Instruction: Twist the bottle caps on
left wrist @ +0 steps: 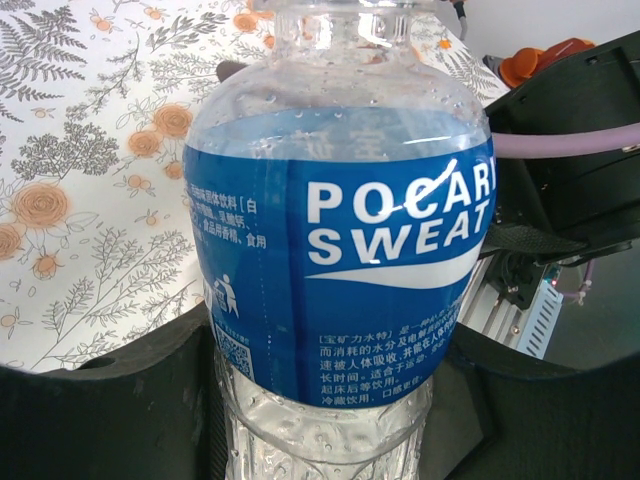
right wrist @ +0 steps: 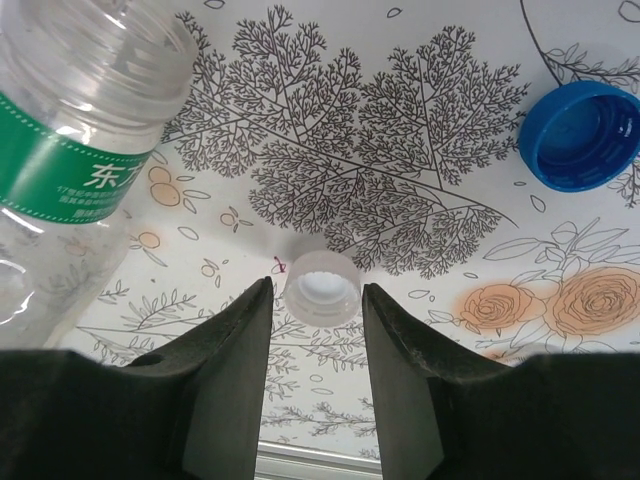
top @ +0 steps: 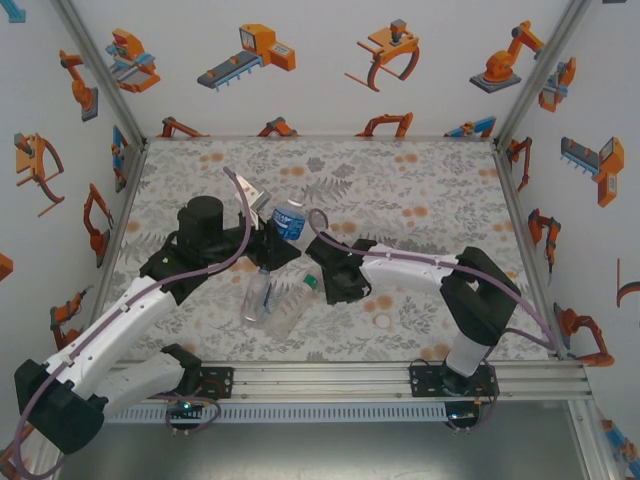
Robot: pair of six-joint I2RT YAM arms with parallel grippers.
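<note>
– Where is the blue-labelled bottle?

– The left gripper [left wrist: 325, 345] is clamped on the Pocari Sweat bottle [left wrist: 340, 220], with a dark finger against each side at the lower edge of the label. The bottle's neck runs off the top of the left wrist view, so its mouth cannot be made out.

– And the right gripper [right wrist: 315, 290]?

– Its fingers stand apart just above the floral table [right wrist: 400, 150]. A white cap [right wrist: 322, 288] lies open side up between the tips. A gap shows on one side of the cap, but contact on the other side cannot be judged. A blue cap [right wrist: 580, 135] lies open side up, well apart from it. A green-labelled bottle [right wrist: 70, 150] is cut off at the corner.

– Anything else?

– From above, the lying bottles [top: 257, 293] rest side by side on the table. A green label [top: 310, 282] sits near the end of one.
</note>
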